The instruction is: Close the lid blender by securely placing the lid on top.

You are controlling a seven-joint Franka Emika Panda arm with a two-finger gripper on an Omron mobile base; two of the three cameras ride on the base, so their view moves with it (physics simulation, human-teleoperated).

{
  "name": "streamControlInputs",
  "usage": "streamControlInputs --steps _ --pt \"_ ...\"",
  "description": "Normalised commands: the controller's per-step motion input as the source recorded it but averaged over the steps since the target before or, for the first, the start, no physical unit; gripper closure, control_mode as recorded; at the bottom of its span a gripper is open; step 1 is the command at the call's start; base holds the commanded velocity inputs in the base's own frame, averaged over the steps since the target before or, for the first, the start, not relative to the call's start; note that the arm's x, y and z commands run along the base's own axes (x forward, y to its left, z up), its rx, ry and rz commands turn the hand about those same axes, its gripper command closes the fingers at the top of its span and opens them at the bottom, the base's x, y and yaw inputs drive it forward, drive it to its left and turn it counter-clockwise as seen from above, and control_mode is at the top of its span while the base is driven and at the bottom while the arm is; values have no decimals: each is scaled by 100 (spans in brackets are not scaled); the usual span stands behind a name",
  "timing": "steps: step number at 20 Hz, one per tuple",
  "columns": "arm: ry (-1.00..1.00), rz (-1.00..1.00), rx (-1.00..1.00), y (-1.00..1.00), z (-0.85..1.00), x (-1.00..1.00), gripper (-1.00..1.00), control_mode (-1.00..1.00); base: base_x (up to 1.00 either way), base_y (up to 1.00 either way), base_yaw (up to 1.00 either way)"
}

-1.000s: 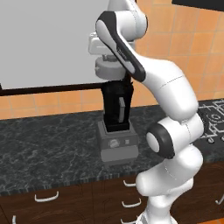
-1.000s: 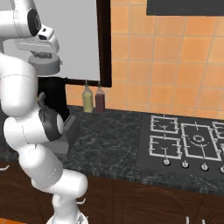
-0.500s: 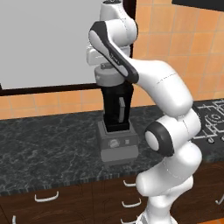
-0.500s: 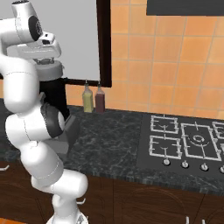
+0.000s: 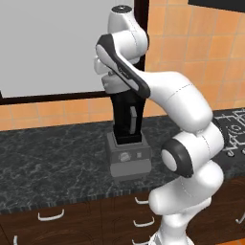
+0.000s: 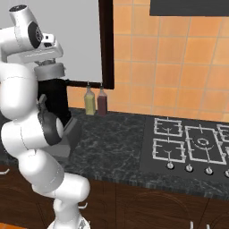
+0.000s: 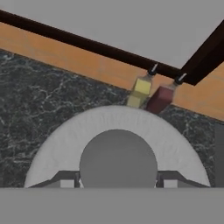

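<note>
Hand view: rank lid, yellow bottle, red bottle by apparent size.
1. lid, by far the largest, though it sits right at the camera.
2-3. yellow bottle and red bottle: look about alike, no ranking.

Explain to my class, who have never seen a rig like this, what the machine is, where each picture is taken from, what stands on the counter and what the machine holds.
This is a rendered kitchen with a white robot arm. Two pictures come from cameras on its base, behind it to the left and right; the third looks along its gripper. On the dark counter stands a blender: a black jar on a grey base with a dial. Two bottles, one yellowish and one dark red, stand by the wall, and a stove is set into the counter. The gripper holds the round light-grey lid by its knob, at the top of the jar. Whether it is fully seated cannot be told.
</note>
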Motion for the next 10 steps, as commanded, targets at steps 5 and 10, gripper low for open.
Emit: streamControlInputs --steps 5,10 --pt "-12 2 1 -37 -12 -5 100 -100 0 0 0" --pt "-12 0 8 -38 0 -46 100 -100 0 0 0"
